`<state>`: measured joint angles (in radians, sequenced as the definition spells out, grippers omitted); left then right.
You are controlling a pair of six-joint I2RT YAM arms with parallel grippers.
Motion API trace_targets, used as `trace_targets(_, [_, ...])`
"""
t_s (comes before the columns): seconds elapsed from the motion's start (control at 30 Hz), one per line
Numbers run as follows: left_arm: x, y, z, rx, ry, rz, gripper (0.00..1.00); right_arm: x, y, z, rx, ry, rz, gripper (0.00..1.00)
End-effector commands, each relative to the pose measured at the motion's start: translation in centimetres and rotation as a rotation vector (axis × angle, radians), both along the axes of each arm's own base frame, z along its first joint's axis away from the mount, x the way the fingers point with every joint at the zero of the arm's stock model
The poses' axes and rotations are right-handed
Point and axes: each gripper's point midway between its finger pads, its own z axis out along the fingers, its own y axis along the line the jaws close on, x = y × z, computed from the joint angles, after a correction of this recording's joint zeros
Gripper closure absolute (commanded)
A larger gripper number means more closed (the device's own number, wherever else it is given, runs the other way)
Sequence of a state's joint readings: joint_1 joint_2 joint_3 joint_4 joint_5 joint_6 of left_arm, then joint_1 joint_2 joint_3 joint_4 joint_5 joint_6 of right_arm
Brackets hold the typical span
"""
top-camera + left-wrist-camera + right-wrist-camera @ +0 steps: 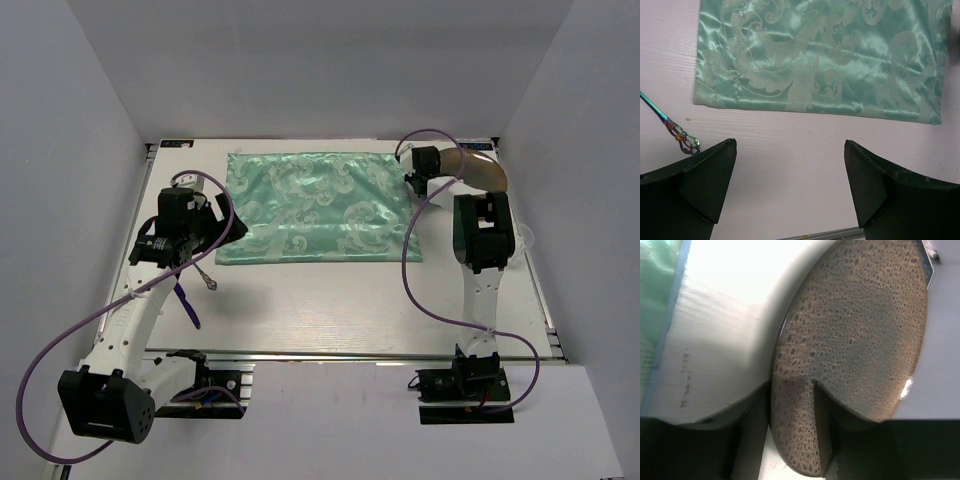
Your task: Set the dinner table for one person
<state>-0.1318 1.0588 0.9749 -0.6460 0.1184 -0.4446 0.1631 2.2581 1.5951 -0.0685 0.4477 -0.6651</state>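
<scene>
The white dinner table point(330, 310) carries a shiny green patterned cloth point(320, 205) across its far middle. At the back right corner, a brown speckled plate point(478, 168) stands tilted. My right gripper point(420, 182) is at its left rim. In the right wrist view the plate point(855, 325) takes up the middle and right, with one finger under its rim and the other on its top face, the right gripper point(790, 390) shut on it. My left gripper point(790, 142) hangs open over bare table just in front of the cloth point(815, 55), holding nothing.
An iridescent ornate utensil handle point(679, 136) lies just left of the left fingers; it also shows in the top view as a thin utensil point(205, 276). A blue-violet utensil point(188, 305) lies near the left arm. Grey walls enclose the table. A metal rail point(350, 354) runs along the front.
</scene>
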Motion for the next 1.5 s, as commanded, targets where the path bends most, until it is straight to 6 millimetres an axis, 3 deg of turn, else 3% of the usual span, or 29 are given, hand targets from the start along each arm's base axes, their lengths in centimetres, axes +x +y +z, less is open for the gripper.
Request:
trace_targets(0.0, [0.2, 0.4, 0.8, 0.008, -0.034, 0.014, 0.02, -4.8, -0.1, -7.9, 0.035, 0.258, 0.021, 0.67])
trace_targets(0.07, [0.1, 0.6, 0.9, 0.009, -0.035, 0.020, 0.02, -4.9, 0.4, -7.9, 0.045, 0.286, 0.043, 1.00])
trace_targets(0.2, [0.1, 0.7, 1.0, 0.015, -0.038, 0.028, 0.02, -5.0, 0.3, -7.7, 0.036, 0.283, 0.041, 1.00])
trace_targets(0.4, [0.2, 0.7, 1.2, 0.010, -0.043, 0.033, 0.02, -4.5, 1.4, -4.8, 0.032, 0.215, 0.055, 1.00])
trace_targets(0.53, [0.2, 0.6, 1.2, 0.006, -0.042, 0.032, 0.02, -4.0, 1.6, -1.5, -0.107, 0.119, 0.036, 1.00])
trace_targets(0.67, [0.2, 0.9, 1.3, 0.006, -0.046, 0.039, 0.02, -3.1, 0.3, 1.7, -0.277, -0.005, -0.063, 1.00])
trace_targets(0.77, [0.2, 0.8, 1.3, 0.002, -0.049, 0.038, 0.02, -2.8, 0.6, 3.9, -0.278, -0.085, -0.084, 1.00])
trace_targets(0.8, [0.3, 0.8, 1.2, 0.002, -0.046, 0.037, 0.02, -2.5, 0.9, 5.8, -0.272, -0.147, -0.098, 1.00])
trace_targets(1.0, [0.2, 0.7, 1.1, -0.002, -0.039, 0.031, 0.02, -2.5, 2.3, 11.4, -0.344, -0.276, -0.076, 1.00])
trace_targets(1.47, [0.1, 0.7, 1.0, -0.005, -0.037, 0.031, 0.02, -3.6, 5.8, 20.0, -0.461, -0.465, -0.081, 1.00])
